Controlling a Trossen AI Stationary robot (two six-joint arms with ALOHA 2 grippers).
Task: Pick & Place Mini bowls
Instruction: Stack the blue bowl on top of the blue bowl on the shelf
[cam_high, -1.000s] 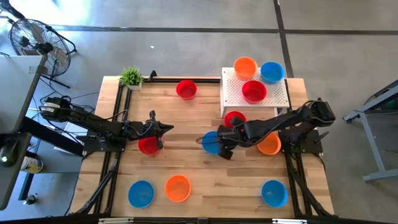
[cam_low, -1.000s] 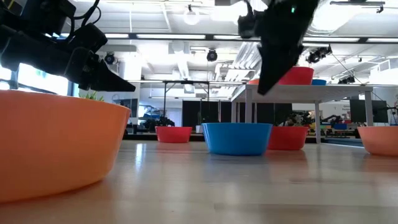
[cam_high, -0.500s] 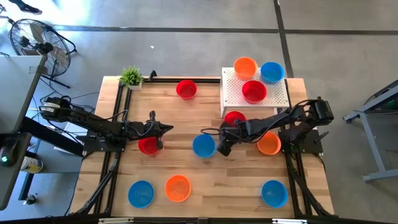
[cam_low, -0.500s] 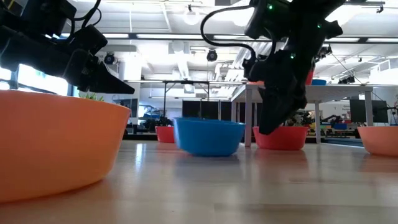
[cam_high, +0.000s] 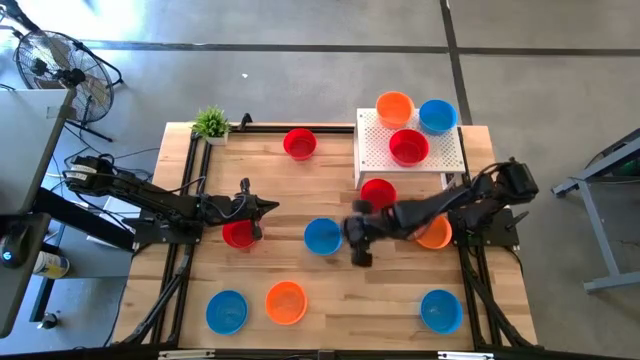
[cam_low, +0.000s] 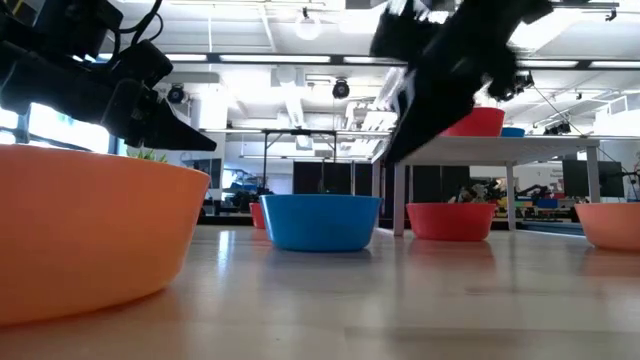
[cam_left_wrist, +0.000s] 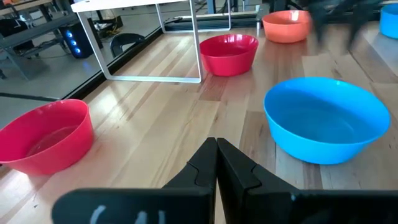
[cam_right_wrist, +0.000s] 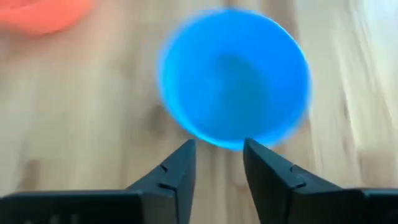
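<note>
My right gripper (cam_high: 356, 243) hangs above the table with its fingers (cam_right_wrist: 177, 168) parted and empty; the blue mini bowl (cam_high: 322, 236) sits upright on the wood just beyond my fingertips, not touching them. My left gripper (cam_high: 262, 207) waits pinched together, holding nothing, over a red mini bowl (cam_high: 238, 234), with the blue one ahead of it.

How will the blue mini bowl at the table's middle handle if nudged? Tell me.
The blue mini bowl looks like glossy thin plastic, so it probably slides easily on the smooth wooden table. Its wide, low shape seems unlikely to tip. The open right claw hovers beside it.
</note>
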